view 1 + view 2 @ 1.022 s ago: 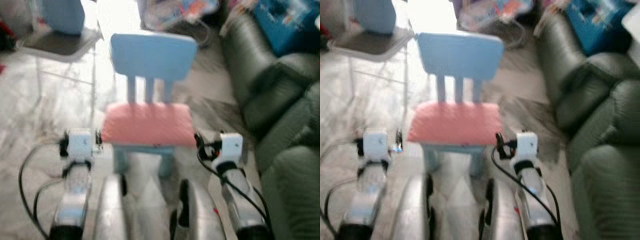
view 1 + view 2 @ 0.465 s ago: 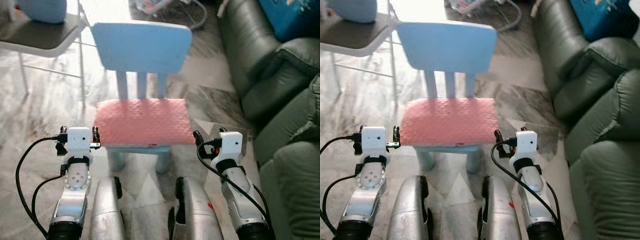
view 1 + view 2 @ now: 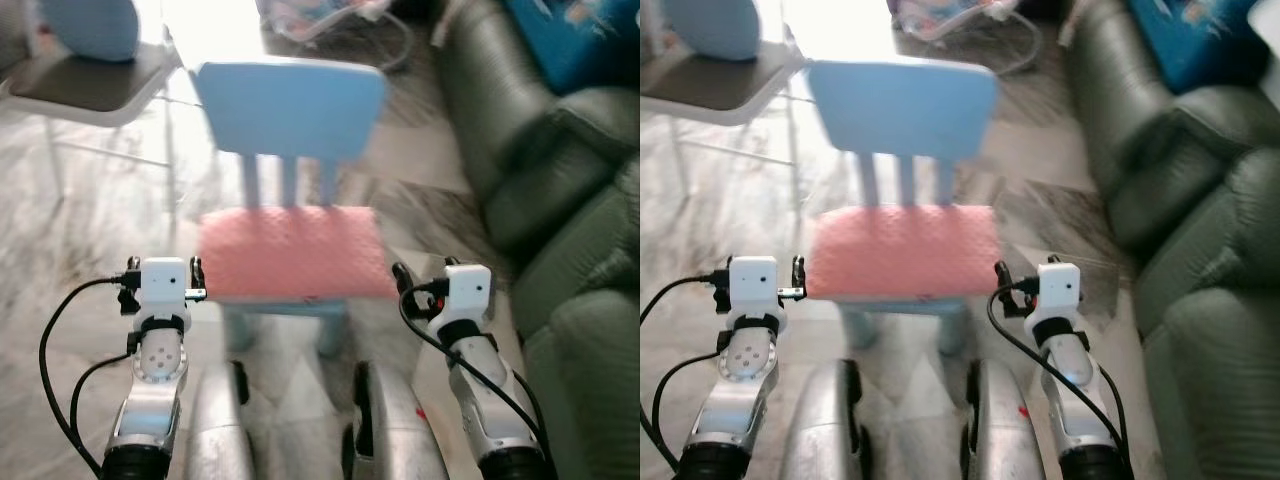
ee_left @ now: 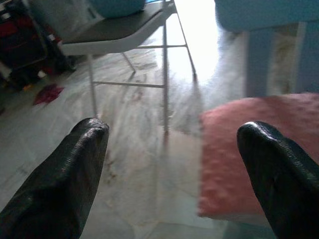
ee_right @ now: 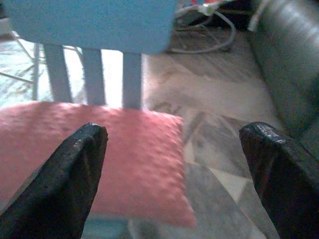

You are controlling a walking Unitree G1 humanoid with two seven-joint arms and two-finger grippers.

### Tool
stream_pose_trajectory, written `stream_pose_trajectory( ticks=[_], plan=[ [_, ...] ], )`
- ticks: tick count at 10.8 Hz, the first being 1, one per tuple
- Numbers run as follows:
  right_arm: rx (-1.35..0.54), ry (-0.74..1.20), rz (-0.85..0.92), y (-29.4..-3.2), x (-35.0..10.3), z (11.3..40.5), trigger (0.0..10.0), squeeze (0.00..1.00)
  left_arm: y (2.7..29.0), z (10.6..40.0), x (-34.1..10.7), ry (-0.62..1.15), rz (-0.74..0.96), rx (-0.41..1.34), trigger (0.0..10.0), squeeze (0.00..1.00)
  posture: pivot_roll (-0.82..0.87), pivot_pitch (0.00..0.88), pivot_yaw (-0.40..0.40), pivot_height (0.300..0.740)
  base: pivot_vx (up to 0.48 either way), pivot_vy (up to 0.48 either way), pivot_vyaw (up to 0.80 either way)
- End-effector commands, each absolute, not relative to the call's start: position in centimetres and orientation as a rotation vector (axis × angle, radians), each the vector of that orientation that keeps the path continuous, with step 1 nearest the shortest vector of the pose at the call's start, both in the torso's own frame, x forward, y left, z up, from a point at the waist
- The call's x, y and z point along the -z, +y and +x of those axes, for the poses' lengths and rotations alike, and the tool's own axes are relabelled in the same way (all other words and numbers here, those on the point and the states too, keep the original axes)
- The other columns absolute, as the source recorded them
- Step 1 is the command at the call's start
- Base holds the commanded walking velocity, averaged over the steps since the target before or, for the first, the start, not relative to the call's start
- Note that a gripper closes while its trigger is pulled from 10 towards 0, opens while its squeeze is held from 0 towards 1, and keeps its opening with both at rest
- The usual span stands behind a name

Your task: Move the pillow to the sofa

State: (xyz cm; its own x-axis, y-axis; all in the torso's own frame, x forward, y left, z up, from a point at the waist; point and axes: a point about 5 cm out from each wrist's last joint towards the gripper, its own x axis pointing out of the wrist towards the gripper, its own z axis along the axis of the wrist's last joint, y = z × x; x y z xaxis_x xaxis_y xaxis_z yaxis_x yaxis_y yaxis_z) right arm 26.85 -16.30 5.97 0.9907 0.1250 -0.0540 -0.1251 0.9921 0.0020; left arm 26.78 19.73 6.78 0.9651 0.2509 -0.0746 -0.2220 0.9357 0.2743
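Note:
A flat pink pillow (image 3: 293,252) lies on the seat of a small light-blue chair (image 3: 290,105) straight ahead. My left gripper (image 4: 172,169) is held open just off the pillow's left edge (image 4: 259,154), its black fingers (image 4: 65,184) wide apart. Off the pillow's right corner (image 5: 99,159) my right gripper (image 5: 172,174) is open too, empty between its fingers (image 5: 281,174). The two wrists (image 3: 163,290) (image 3: 462,295) flank the chair's front. The dark green sofa (image 3: 560,200) runs along the right side.
A folding chair (image 3: 95,85) with a blue cushion stands at the back left on the marble floor (image 3: 90,220). Blue items (image 3: 570,40) lie on the sofa's far end. A baby bouncer seat (image 3: 330,20) sits behind the blue chair.
The camera has shifted slightly and the picture has blurred; the chair and pillow sit a little lower in view. Both grippers stay open beside the pillow.

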Motion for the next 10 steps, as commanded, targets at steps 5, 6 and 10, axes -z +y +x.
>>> stream_pose_trajectory(
  ticks=[5, 6, 10],
  plan=[
    [-0.122, 0.061, -0.003, -16.33, -5.80, 26.91, 10.0, 0.00, 19.69, 26.66, -6.51, 0.115, 0.277, -0.230, 10.0, 0.00, 0.01, 0.148, -0.037, 0.593, 0.340, 0.184, 0.00],
    [-0.121, 0.061, -0.003, -16.34, -5.78, 26.91, 10.0, 0.00, 19.63, 26.67, -6.52, 0.115, 0.282, -0.226, 10.0, 0.00, 0.01, 0.148, -0.038, 0.593, 0.000, 0.000, 0.00],
    [-0.125, 0.065, -0.006, -16.34, -5.68, 26.89, 10.0, 0.00, 19.25, 26.41, -6.07, 0.135, 0.267, -0.212, 10.0, 0.00, 0.01, 0.157, -0.043, 0.593, 0.000, 0.000, 0.00]
  ],
)
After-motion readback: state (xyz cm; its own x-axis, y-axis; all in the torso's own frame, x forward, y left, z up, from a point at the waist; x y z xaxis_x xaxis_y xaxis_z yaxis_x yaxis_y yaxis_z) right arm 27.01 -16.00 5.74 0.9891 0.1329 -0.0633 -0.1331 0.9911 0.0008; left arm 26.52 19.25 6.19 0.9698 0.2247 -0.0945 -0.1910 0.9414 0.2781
